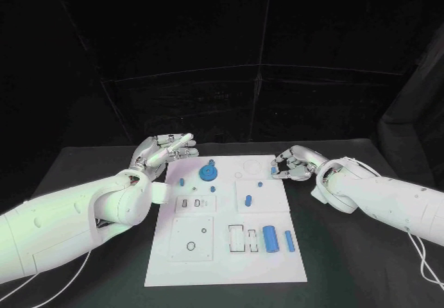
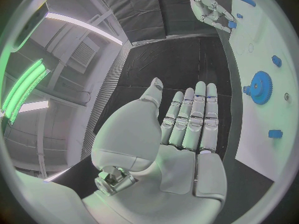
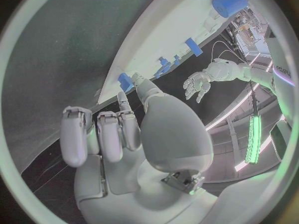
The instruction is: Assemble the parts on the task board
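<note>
Board (image 1: 185,256) lies in the middle of the counter (image 1: 370,269), with blue parts scattered over it: a gear (image 1: 208,172) near its far edge, a small peg (image 1: 182,182) by the far left corner, a short peg right of mid-board, and a cylinder (image 1: 270,238) with a strip (image 1: 289,240) beside it toward the near right corner

Right hand (image 1: 294,164) sits at the far right corner of the board, pinching a small blue part (image 3: 124,80) between thumb and a fingertip; the other fingers curl in beside it. Left hand (image 1: 167,151) hovers off the far left corner, released, fingers straight and holding nothing; the left wrist view shows its palm (image 2: 181,129) bare

The step in hand looks like seating that small part in a socket near the far edge. To do it well, the right hand should hold the pinch firm so the part does not twist, line it up above the recess, then lower straight and press only when it sits square. Which recess it belongs to I cannot tell. The left hand could rest on the far left corner to steady the board against sliding, clear of the gear
</note>
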### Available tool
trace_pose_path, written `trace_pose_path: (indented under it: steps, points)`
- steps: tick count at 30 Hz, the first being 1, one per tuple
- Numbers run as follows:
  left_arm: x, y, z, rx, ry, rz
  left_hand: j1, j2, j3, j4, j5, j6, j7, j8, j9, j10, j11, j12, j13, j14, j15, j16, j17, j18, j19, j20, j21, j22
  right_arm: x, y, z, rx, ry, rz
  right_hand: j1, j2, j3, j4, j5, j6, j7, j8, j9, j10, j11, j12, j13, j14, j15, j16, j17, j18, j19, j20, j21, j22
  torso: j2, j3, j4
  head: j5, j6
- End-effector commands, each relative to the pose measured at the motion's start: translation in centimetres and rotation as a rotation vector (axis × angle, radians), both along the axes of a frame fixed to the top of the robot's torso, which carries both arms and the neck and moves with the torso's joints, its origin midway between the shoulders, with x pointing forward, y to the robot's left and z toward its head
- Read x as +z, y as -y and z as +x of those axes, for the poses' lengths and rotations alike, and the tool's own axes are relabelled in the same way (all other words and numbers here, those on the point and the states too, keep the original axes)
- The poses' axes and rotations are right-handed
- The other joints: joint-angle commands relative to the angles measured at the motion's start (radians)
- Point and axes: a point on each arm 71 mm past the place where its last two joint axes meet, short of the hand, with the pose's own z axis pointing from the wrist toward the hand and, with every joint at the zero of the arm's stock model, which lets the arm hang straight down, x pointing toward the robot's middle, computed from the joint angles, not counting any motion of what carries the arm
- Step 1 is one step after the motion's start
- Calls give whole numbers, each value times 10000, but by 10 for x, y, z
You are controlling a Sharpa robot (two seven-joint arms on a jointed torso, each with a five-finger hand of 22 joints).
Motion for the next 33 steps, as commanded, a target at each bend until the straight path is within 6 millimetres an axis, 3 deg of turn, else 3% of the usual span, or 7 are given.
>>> trace_pose_path:
  steps: [1, 11, 26, 33]
  points:
    - [2, 1, 0, -98, 116, -22, 36, 101, -17, -63, 51, 69, 9, -53, 8, 51, -10, -25, 3, 88, -9, -55, 15, 57, -19, 10, -57, -18, 0, -2, 0, 66, -53, -107, 53, 104, 9, -87, 11, 132, -3, 73, 23, 466, -66, 11, 1923, 847, -52, 41, 1728, -109, 40, -89, 24, 534, 2, 10, -12, 1, -6]
    - [2, 0, 0, -89, 111, -17, 36, 101, -17, -64, 51, 69, 9, -53, 8, 51, -10, -26, 2, 88, -9, -56, 15, 57, -19, 10, -57, -18, -1, -3, 2, 55, -85, -148, 105, 368, 149, -150, -286, 601, -65, 209, 40, 518, -117, 72, 1976, 855, -106, 49, 1758, -114, 56, -133, 35, 564, 0, 12, -3, -9, -18]
    - [1, 0, 0, -79, 91, -5, 36, 101, -17, -64, 51, 69, 9, -53, 8, 51, -10, -26, 2, 88, -9, -56, 15, 57, -19, 10, -57, -18, -2, -6, 3, -52, -57, -303, 103, 404, 187, -171, -341, 708, -93, 228, 36, 536, -143, 94, 1994, 859, -125, 54, 1774, -117, 65, -151, 41, 580, -1, 18, -8, -8, -46]
    - [1, -1, 0, -76, 80, 1, 37, 105, -19, -74, 51, 62, 19, -66, 4, 44, -4, -38, -1, 87, -7, -65, 16, 56, -19, 10, -58, -21, -2, -6, 3, -230, 13, -359, 154, 548, 323, -221, -405, 917, -176, 284, 38, 557, -217, 119, 2017, 863, -165, 60, 1794, -117, 66, -185, 41, 580, -2, 19, -7, -21, -60]
